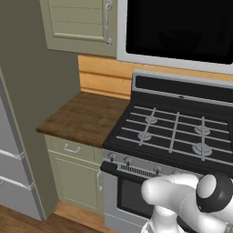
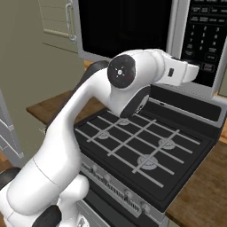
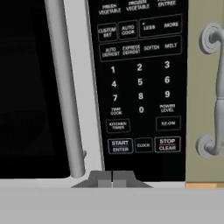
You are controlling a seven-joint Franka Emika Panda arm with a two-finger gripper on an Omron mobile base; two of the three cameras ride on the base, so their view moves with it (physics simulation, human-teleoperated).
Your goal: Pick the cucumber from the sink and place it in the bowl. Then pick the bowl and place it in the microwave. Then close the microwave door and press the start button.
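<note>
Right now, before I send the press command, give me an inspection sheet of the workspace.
Surface: wooden counter left of the range; nothing seen on it.
Job's things: microwave above the range; microwave door shut, its bar handle vertical. Start button at the keypad's lower left.
Clutter: nothing seen.
Hand: hand with fingertips together, facing the keypad just below the start button, apart from it.
Cables: nothing seen.
Surroundings: pale green cabinets, refrigerator, cabinet handle right of the keypad.
</note>
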